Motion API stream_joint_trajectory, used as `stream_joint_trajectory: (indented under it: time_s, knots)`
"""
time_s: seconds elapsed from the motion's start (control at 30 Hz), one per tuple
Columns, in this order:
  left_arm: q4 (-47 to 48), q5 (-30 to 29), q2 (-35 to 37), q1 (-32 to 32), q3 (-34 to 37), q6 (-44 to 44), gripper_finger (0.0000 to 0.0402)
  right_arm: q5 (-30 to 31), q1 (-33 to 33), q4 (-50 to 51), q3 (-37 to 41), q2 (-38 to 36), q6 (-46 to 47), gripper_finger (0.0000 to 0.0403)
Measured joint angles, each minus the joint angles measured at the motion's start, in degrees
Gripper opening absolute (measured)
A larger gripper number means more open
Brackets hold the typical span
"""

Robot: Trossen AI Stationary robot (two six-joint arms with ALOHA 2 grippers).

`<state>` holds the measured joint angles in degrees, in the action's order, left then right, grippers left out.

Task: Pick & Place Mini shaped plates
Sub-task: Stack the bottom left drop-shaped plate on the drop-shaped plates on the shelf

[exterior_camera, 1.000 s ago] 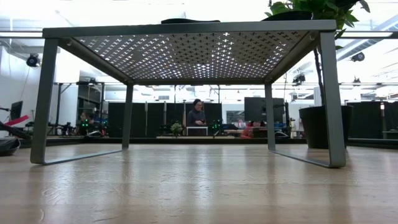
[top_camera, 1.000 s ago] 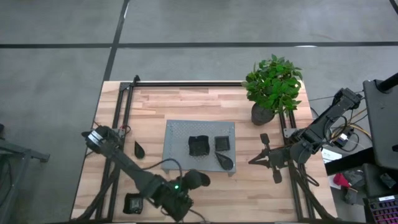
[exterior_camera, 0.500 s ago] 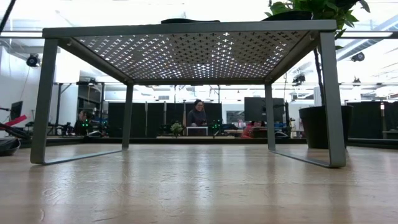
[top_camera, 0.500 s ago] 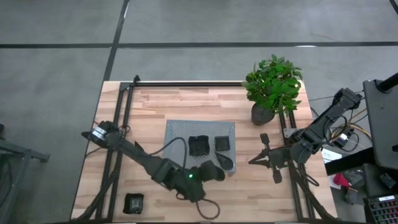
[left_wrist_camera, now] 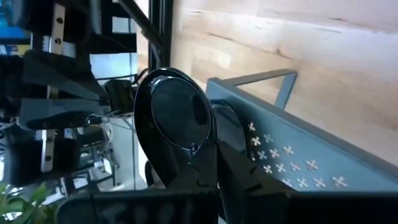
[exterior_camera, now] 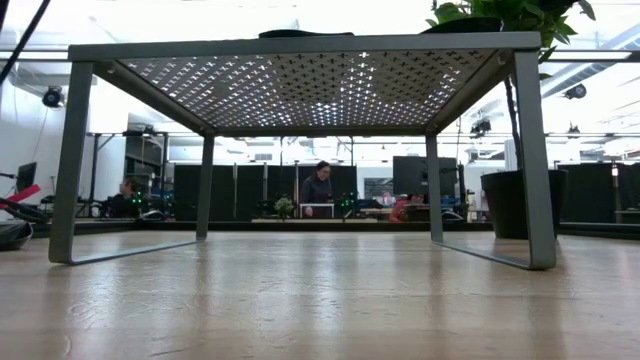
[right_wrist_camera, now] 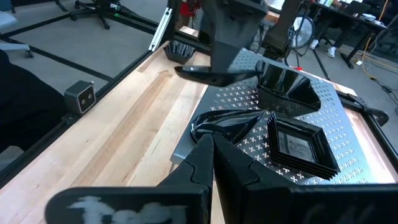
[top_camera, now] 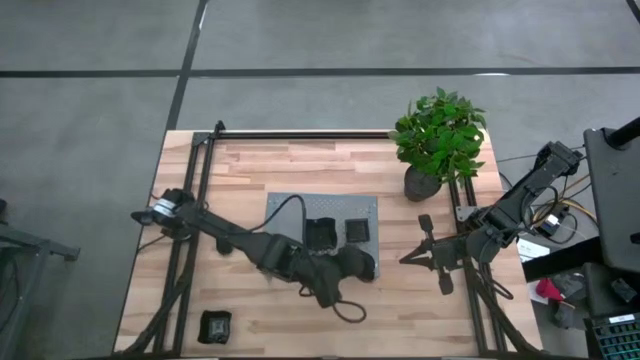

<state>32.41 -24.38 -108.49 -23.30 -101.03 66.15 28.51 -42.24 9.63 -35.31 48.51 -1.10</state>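
My left gripper [top_camera: 358,265] hovers over the near right part of the grey perforated tray [top_camera: 290,215] and is shut on a glossy black teardrop plate [left_wrist_camera: 177,115]. In the right wrist view that plate [right_wrist_camera: 211,74] shows level above the tray. Three things rest flat on the tray: a wavy-edged plate [top_camera: 320,233], a square plate [top_camera: 357,230] and another teardrop plate [right_wrist_camera: 227,124]. One more square plate [top_camera: 215,325] lies on the table near its near left corner. My right gripper [top_camera: 404,259] waits shut, to the right of the tray. My left gripper pinches the teardrop plate by its narrow pointed end [left_wrist_camera: 198,149] between the two fingers [left_wrist_camera: 239,174]. The wide end reaches out beyond the fingertips. The plate is lifted clear and hangs roughly level over the tray's near edge [right_wrist_camera: 186,146].
A green plant in a dark pot [top_camera: 425,182] stands at the table's far right, past the tray. A black metal frame [top_camera: 195,170] runs along the table's edges. A dark teardrop plate lies on the wood left of the tray, and bare wood lies along the far side. People show in the room behind, in the low view.
My left arm has swung from the table's near edge, beside the square plate lying there, toward the far edge and to the right. Its gripper now stands over the tray's near right part. The right arm has kept still.
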Motion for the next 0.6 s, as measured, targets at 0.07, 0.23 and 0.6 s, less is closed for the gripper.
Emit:
stream_joint_trajectory:
  time_s: [0.07,0.23,0.6]
  knots:
    - [-0.63,0.84,0.00,0.50,0.00,0.23,0.0000,0.00,0.00,0.00,0.00,0.00,0.01,0.0008]
    - [-2.16,2.96,-0.30,2.41,0.00,1.68,0.0000,0.00,0.00,0.00,0.00,0.00,0.00,0.0008]
    - [-1.80,4.14,-0.87,2.91,0.04,-4.59,0.0000,0.01,0.00,0.00,0.00,0.02,0.00,0.0008]
